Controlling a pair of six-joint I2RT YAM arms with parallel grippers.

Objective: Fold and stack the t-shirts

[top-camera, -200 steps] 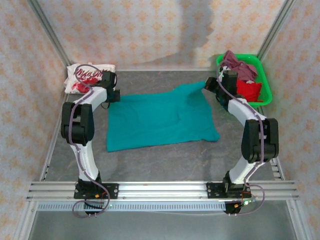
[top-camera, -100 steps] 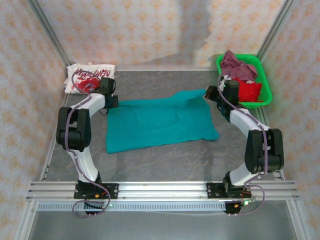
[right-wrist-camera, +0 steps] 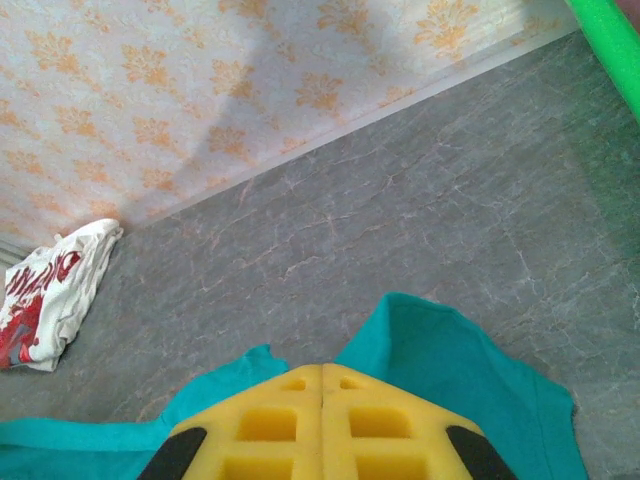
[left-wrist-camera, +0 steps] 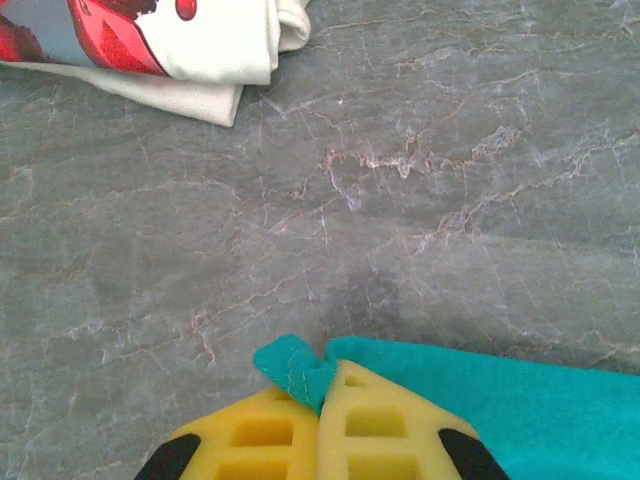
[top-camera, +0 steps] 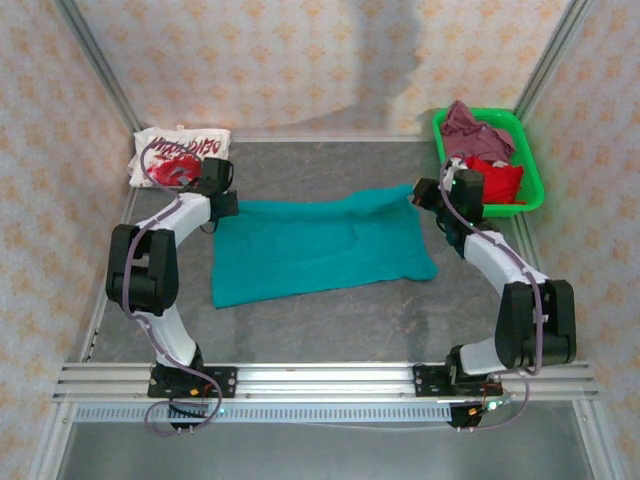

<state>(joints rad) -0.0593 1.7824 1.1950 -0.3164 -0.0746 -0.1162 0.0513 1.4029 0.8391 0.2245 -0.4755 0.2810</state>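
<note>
Spread flat across the middle of the bench: a teal tee, with some soft wrinkles near its centre and its near edge lying straight on the grey surface

At the far left corner of this tee, the left fingers. From the left wrist, seen as yellow and closed tight, with a small fold of teal hem pinched between them, low over the bench.

At the far right corner, the right fingers. From the right wrist, closed with no gap, with teal cloth coming out on both sides from under them.

In the far left corner of the bench, a folded white tee with red print, well apart from the teal one; also seen from the left wrist and the right wrist.

At the far right, a green basket, holding a red tee and a mauve tee, both in a loose heap
</note>
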